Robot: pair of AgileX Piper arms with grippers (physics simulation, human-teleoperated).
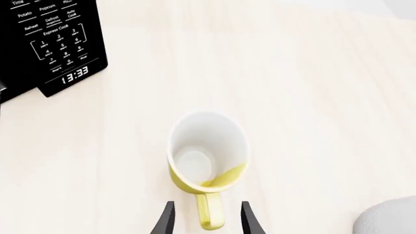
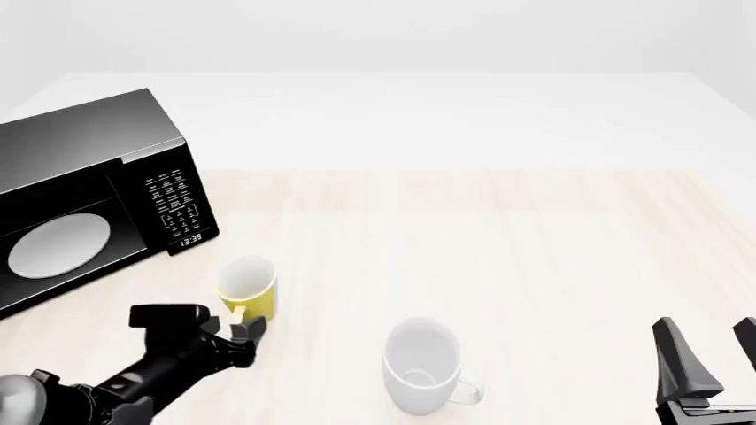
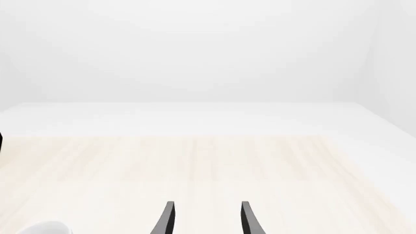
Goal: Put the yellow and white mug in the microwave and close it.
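Left claw, jaws apart astride the yellow and white mug's handle, near the microwave: off-centre closing might tip it.

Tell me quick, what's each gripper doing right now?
Left gripper: open, fingers either side of the yellow and white mug's handle, not clamped.
Right gripper: open, holding nothing.

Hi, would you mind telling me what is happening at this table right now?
The left gripper is open, its fingers on either side of the handle of the yellow and white mug, which stands upright on the table, not yet lifted. The microwave sits at the left with its turntable plate visible. The right gripper waits open, away from everything. A larger white mug stands untouched nearby.
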